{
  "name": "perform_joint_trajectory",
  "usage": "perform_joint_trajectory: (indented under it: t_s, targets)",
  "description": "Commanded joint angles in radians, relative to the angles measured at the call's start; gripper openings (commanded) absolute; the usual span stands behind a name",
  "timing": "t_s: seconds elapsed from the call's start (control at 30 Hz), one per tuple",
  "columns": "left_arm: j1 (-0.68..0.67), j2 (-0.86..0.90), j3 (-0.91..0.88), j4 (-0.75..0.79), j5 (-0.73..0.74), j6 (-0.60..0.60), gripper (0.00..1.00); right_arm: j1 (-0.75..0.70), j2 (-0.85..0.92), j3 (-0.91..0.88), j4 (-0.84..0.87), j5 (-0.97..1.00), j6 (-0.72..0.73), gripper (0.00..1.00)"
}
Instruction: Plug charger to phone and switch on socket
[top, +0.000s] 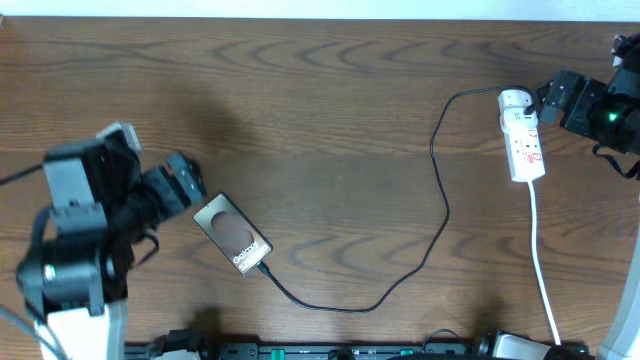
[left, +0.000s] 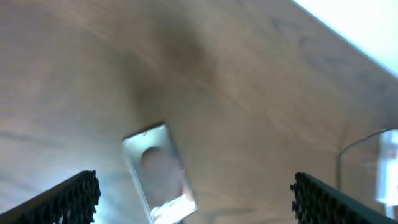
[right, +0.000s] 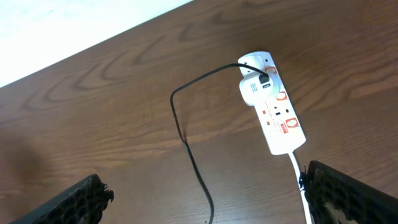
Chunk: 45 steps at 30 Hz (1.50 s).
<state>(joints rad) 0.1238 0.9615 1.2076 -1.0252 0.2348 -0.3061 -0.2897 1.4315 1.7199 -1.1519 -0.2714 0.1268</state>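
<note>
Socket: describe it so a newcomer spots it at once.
On the wooden table, go to the right end in the overhead view. The socket is the narrow white strip with red marks, trailing a thick white cord, unlike the thin black charger running to it.

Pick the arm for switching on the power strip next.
Right. The right tool sits open beside the power strip, with the red switches in its wrist view. The left tool is far off by the phone, where the charger cable already appears connected.
</note>
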Motion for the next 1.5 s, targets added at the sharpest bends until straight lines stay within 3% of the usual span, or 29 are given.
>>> perform_joint_trajectory:
  t_s: [0.0, 0.13, 0.47, 0.57, 0.63, 0.77, 1.17, 1.47]
  targets:
    - [-0.063, -0.134, -0.087, -0.004, -0.162, 0.024, 0.97, 0.002, -0.006, 0.006, -0.002, 0.008, 0.015, 0.99]
    - [-0.104, -0.316, -0.271, 0.122, -0.203, 0.024, 0.97, 0.002, -0.006, 0.006, -0.002, 0.008, 0.014, 0.99]
    - [-0.103, -0.811, -0.939, 1.106, -0.201, 0.037, 0.97, 0.002, -0.006, 0.006, -0.002, 0.008, 0.014, 0.99]
    - [-0.103, -0.882, -1.088, 1.329, -0.197, 0.069, 0.97, 0.002, -0.006, 0.006, -0.002, 0.008, 0.014, 0.99]
    - [-0.103, -0.896, -1.138, 1.389, -0.195, 0.100, 0.97, 0.002, -0.006, 0.006, -0.002, 0.008, 0.014, 0.99]
    - [-0.103, -0.903, -1.173, 1.344, -0.194, 0.171, 0.97, 0.002, -0.006, 0.006, -0.002, 0.008, 0.015, 0.99]
    - [-0.071, -0.961, -1.174, 0.893, -0.187, 0.227, 0.97, 0.002, -0.006, 0.006, -0.002, 0.008, 0.014, 0.99]
    - [-0.054, -0.961, -1.174, 0.887, -0.202, 0.227, 0.97, 0.002, -0.006, 0.006, -0.002, 0.008, 0.014, 0.99]
